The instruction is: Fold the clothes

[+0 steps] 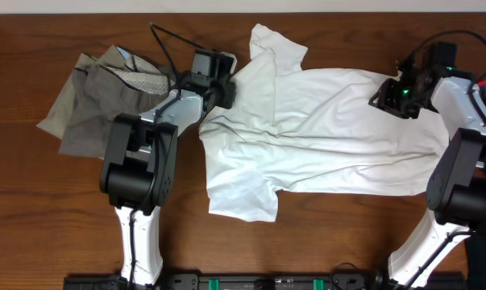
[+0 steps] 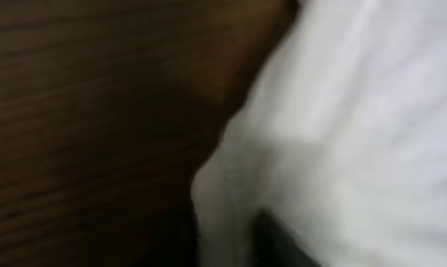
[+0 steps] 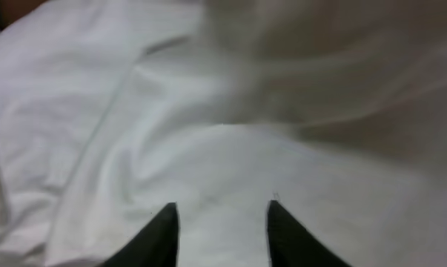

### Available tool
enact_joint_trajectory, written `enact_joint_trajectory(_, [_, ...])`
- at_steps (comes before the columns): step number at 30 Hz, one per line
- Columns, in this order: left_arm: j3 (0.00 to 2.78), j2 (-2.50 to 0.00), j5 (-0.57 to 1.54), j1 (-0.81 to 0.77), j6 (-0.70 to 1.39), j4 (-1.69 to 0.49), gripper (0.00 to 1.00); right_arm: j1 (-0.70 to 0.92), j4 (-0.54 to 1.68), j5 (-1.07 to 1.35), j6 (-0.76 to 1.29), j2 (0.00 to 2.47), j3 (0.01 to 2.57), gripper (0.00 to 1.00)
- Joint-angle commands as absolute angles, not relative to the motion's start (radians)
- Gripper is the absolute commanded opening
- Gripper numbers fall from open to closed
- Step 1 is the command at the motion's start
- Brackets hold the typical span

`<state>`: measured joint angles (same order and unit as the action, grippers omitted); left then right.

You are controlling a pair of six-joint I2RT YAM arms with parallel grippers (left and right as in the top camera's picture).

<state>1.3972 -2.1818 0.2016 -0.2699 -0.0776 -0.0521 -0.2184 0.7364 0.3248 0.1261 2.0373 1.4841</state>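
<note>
Layout, overhead view. The T-shirt [image 1: 323, 129] lay spread on the table [image 1: 33, 225], from its middle to near the right edge, with one sleeve toward the far edge and the other toward the near edge. The trousers [image 1: 97, 101] lay near the far left corner, left of the T-shirt and apart from it. The left gripper [image 1: 224, 90] stood at the T-shirt's left end, between the two garments. The right gripper [image 1: 385, 98] stood over the T-shirt's right end. Both arm bases stood at the near edge.
</note>
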Motion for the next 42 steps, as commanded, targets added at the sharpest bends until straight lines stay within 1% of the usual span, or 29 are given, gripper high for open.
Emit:
enact_joint_trajectory(1, [1.401,-2.215,0.191,-0.268,-0.081,-0.066,0.06,-0.21,0.709,0.189,0.131,2.021,1.468,0.26])
enact_joint_trajectory(3, [1.401,-2.212,0.19,-0.266,-0.08,-0.074,0.06,-0.211,0.678,0.15,0.157,2.037,1.46,0.16])
enact_joint_trajectory(4, [1.401,-2.209,0.19,-0.265,-0.073,-0.081,0.06,-0.211,0.667,0.142,0.161,2.048,1.457,0.14])
enact_joint_trajectory(14, [1.401,-2.159,0.184,-0.211,-0.039,-0.188,0.06,-0.211,0.558,0.113,0.166,2.179,1.45,0.01])
enact_joint_trajectory(18, [1.401,-2.12,0.126,-0.179,-0.028,-0.255,0.06,-0.218,0.553,0.041,0.198,2.194,1.45,0.01])
enact_joint_trajectory(24, [1.401,-2.103,0.118,-0.141,-0.028,-0.318,0.06,-0.241,0.559,0.03,0.21,2.195,1.45,0.01])
enact_joint_trajectory(29, [1.401,-2.095,0.097,-0.141,-0.027,-0.345,0.06,-0.241,0.564,0.03,0.209,2.195,1.45,0.01])
enact_joint_trajectory(30, [1.401,-2.086,0.084,-0.14,-0.02,-0.347,0.08,-0.243,0.562,0.03,0.209,2.195,1.45,0.02])
enact_joint_trajectory(31, [1.402,-2.074,0.079,-0.14,-0.021,-0.345,0.17,-0.246,0.556,0.03,0.209,2.195,1.451,0.04])
enact_joint_trajectory(32, [1.407,-2.053,0.077,-0.14,-0.021,-0.347,0.35,-0.25,0.555,0.035,0.208,2.194,1.454,0.09])
enact_joint_trajectory(33, [1.413,-2.034,0.077,-0.141,-0.021,-0.348,0.42,-0.257,0.561,0.048,0.2,2.19,1.461,0.11])
enact_joint_trajectory(35, [1.428,-1.983,0.078,-0.141,-0.021,-0.362,0.43,-0.274,0.575,0.126,0.159,2.17,1.475,0.16])
enact_joint_trajectory(36, [1.436,-1.95,0.083,-0.141,-0.021,-0.37,0.45,-0.285,0.576,0.18,0.138,2.152,1.478,0.23])
enact_joint_trajectory(37, [1.441,-1.92,0.094,-0.142,-0.021,-0.378,0.5,-0.296,0.576,0.225,0.128,2.13,1.478,0.26])
enact_joint_trajectory(39, [1.443,-1.861,0.152,-0.145,-0.021,-0.385,0.53,-0.321,0.582,0.319,0.122,2.074,1.478,0.28])
enact_joint_trajectory(40, [1.442,-1.837,0.195,-0.149,-0.021,-0.392,0.53,-0.328,0.593,0.358,0.122,2.049,1.478,0.23])
enact_joint_trajectory(41, [1.443,-1.824,0.239,-0.154,-0.021,-0.4,0.5,-0.331,0.611,0.398,0.123,2.024,1.478,0.16])
enact_joint_trajectory(42, [1.442,-1.819,0.291,-0.163,-0.021,-0.408,0.42,-0.33,0.636,0.426,0.128,2.004,1.477,0.08])
